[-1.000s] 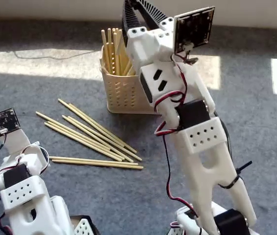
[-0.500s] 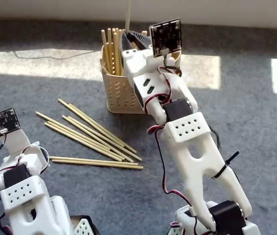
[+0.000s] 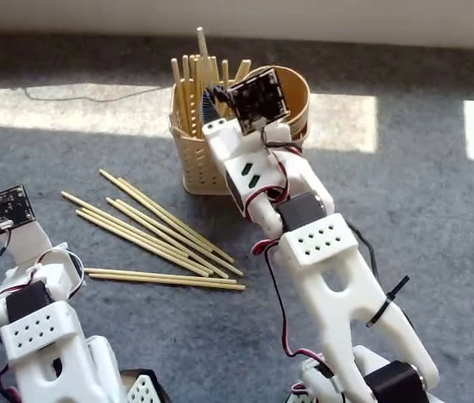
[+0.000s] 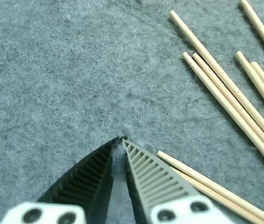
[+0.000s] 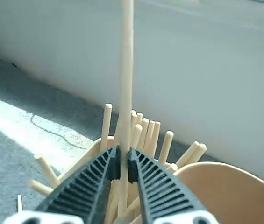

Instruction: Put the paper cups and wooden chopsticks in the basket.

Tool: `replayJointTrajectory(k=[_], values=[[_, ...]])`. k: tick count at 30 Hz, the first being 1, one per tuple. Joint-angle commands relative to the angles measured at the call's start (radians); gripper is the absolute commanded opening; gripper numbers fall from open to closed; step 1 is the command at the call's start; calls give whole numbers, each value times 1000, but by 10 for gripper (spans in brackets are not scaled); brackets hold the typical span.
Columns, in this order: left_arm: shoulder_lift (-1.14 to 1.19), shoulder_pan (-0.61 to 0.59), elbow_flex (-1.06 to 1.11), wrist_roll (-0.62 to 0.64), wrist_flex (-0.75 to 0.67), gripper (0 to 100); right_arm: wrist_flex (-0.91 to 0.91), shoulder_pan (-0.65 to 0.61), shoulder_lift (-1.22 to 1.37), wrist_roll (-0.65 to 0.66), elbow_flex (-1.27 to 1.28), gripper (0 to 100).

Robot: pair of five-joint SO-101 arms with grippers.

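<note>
**Materials and finishes, as seen**

Tabletop [image 3: 438,218]: grey cloth, felt-like, rough, matt.
Chopsticks [image 3: 157,227]: pale bare wood, smooth, matt.
Basket [image 3: 195,164]: cream plastic, perforated wall, smooth.
Paper cup [image 3: 298,96]: tan paper, smooth, matt.
Left pincer [image 4: 122,139], right pincer [image 5: 124,156]: dark ribbed plastic, matt.
Arm shells [image 3: 320,243]: white plastic, matt.

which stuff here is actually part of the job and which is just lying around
Job:
basket
standing chopsticks in it
paper cup beside them
loose chopsticks on the carpet
held chopstick, upright in the right gripper

Lying about:
thin cable on the carpet
</note>
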Motion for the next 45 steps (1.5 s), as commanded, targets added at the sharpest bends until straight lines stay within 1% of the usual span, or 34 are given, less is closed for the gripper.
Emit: replayJointTrajectory(k=[1, 7, 9, 12, 14, 20, 26, 29, 32, 37, 41, 45], values=[[-22, -8, -8, -8, -17, 5, 2, -45, 13, 28, 35, 10], [-22, -8, -8, -8, -17, 5, 4, -36, 18, 28, 35, 17], [-22, -8, -8, -8, -17, 5, 7, -36, 15, 28, 36, 58], [-22, -8, -8, -8, -17, 5, 7, -36, 13, 28, 36, 155], [-22, -8, -8, -8, -17, 5, 8, -36, 13, 28, 35, 183], [-22, -8, -7, -8, -17, 5, 8, -38, -38, 31, 18, 183], [-22, -8, -7, -8, -17, 5, 19, -38, -166, 31, 16, 183], [-22, -19, -7, -8, -18, 5, 140, -41, -236, 31, 10, 183], [-19, -54, -7, -6, -51, 5, 275, -42, -297, 31, -38, 183], [-22, -93, -7, -5, -57, 5, 516, -48, -367, 31, -128, 183], [-22, -107, -10, -3, -57, 5, 699, -94, -398, 29, -189, 183], [-22, -139, -15, 0, -58, 5, 846, -197, -403, 32, -202, 183]])
